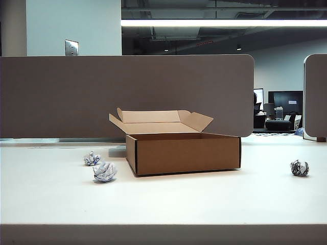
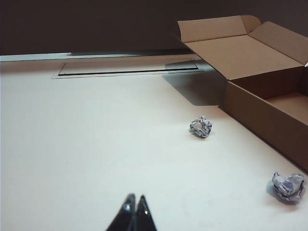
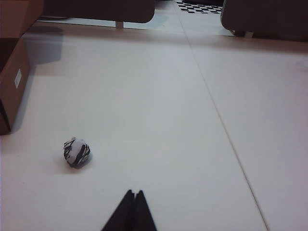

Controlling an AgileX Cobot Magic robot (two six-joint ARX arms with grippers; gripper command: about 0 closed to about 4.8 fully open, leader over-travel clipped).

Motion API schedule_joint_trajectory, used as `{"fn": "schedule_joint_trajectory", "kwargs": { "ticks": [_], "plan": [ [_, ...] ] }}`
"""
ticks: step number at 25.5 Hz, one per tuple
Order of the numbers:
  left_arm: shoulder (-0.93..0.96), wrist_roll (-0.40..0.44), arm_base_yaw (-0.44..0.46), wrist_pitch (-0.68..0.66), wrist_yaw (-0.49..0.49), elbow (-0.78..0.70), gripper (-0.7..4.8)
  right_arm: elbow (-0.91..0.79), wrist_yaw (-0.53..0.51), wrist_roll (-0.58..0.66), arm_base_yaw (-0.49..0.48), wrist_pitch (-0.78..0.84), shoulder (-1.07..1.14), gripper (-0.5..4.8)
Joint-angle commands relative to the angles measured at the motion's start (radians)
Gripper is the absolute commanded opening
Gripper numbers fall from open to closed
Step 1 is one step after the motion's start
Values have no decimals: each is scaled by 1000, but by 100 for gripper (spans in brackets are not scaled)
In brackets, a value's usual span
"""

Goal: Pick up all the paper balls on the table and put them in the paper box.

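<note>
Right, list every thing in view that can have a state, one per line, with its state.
paper box: lid open, folded back; nothing seen inside.
nearer whitish paper ball: loose on the table, left of the box.
farther whitish paper ball: loose on the table, left of the box.
dark paper ball: loose on the table, right of the box.
left gripper: shut, empty, above the table.
right gripper: shut, empty, above the table.

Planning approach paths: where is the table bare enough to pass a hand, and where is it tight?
Bare: the table strip in front of the paper box, and the stretch between the box and the dark paper ball. Tight: left of the box, where two whitish paper balls lie close together. Left gripper and right gripper hang back, jaws shut.
</note>
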Motion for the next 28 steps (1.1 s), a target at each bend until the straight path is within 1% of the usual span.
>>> {"fn": "schedule_joint_trajectory", "kwargs": {
  "ticks": [1,3,5,6,8,10,11,12,14,16,19,22,23,25,27,28],
  "plan": [
    [0,-3,2,18,0,4,-5,-5,-2,3,1,19,-2,-5],
    [0,-26,2,18,0,4,-5,-5,-2,3,1,22,-2,-5],
    [0,-26,2,14,0,4,-5,-5,-1,13,0,24,-2,-5],
    [0,-34,2,15,-3,4,-5,-5,-1,48,0,31,-2,-5],
    [0,-78,2,15,-32,9,-5,-5,-1,108,0,63,-2,-5],
    [0,-132,2,16,-76,40,-5,8,-1,210,0,136,-2,-5],
    [0,-148,2,16,-80,55,-5,24,-1,251,0,151,-2,-6],
    [0,-183,2,16,-87,79,-5,52,-1,305,0,154,-2,-5],
    [1,-216,2,16,-86,124,-5,101,-3,335,0,150,0,-5],
    [4,-223,2,15,-86,198,-5,178,-26,334,0,140,3,-5],
    [24,-220,2,-8,-85,280,-5,275,-28,332,0,83,26,-6],
    [89,-219,2,-77,-79,374,-5,391,-28,310,-1,-3,99,-5],
    [127,-215,2,-103,-77,410,-5,434,-28,284,-1,-21,141,-6],
    [247,-193,2,-131,-35,491,-5,534,-28,206,-1,-35,264,-5],
    [323,-174,2,-129,-2,531,-5,587,-29,172,0,-37,344,-5],
    [407,-166,2,-128,35,571,-5,639,-34,168,0,-39,436,-5]
  ]
}}
